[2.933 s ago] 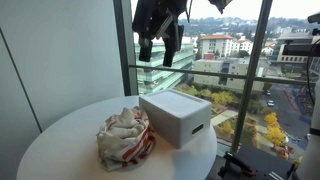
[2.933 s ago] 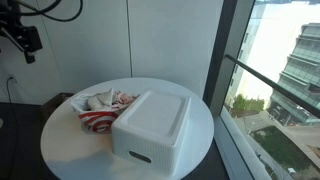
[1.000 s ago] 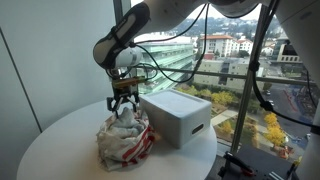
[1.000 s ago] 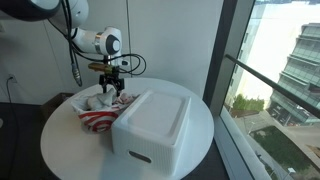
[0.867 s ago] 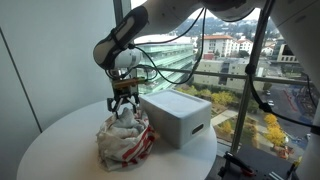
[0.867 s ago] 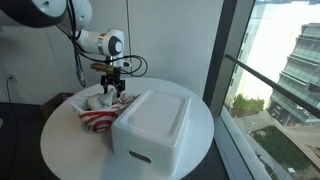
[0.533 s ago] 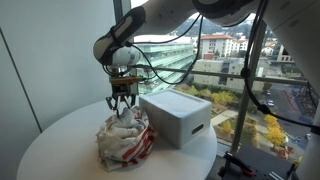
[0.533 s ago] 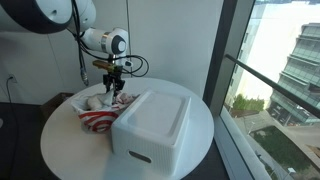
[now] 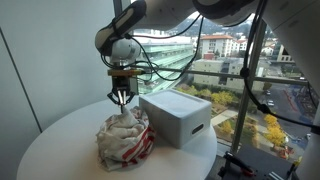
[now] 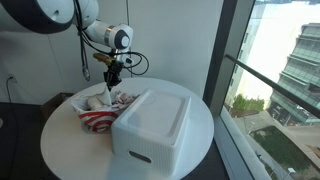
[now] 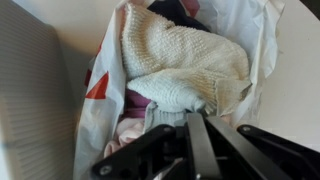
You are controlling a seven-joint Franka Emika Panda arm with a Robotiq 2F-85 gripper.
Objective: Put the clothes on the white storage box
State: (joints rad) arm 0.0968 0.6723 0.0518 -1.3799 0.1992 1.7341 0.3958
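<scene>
The room is a corner bounded by tall glass: a floor-to-ceiling window (image 9: 235,60) fills the background in an exterior view and runs down the side (image 10: 280,70) in an exterior view. Through it show city buildings, yellow-leaved trees and a street far below. Dark mullions divide the panes. The other boundary is a plain pale wall (image 9: 50,50), made of flat panels with thin seams (image 10: 170,40).

A round white worktop (image 9: 60,145) stands against the glass, its surface smooth and bare around the rim (image 10: 60,150). It carries two things, set side by side and touching.

The bigger is the white storage box (image 9: 176,117), a rounded rectangular box with its lid on and nothing on top (image 10: 152,125).

Beside it, on the worktop, lie the clothes (image 9: 125,140), a rumpled heap of pale fabric in a white plastic bag with red stripes (image 10: 98,110). The wrist view shows a cream knitted piece (image 11: 185,65) on top, with pink and dark fabric around it, all inside a white wrapper (image 11: 100,95) with a red mark.

The robot arm (image 9: 125,45) reaches down from above with black cables looped around its wrist (image 10: 110,35). Its jaws point down at a tilt over the top of the heap. In both exterior views they taper to a point, drawn narrow. In the wrist view they stand almost together, with a fold of pale fabric pinched between the tips.
</scene>
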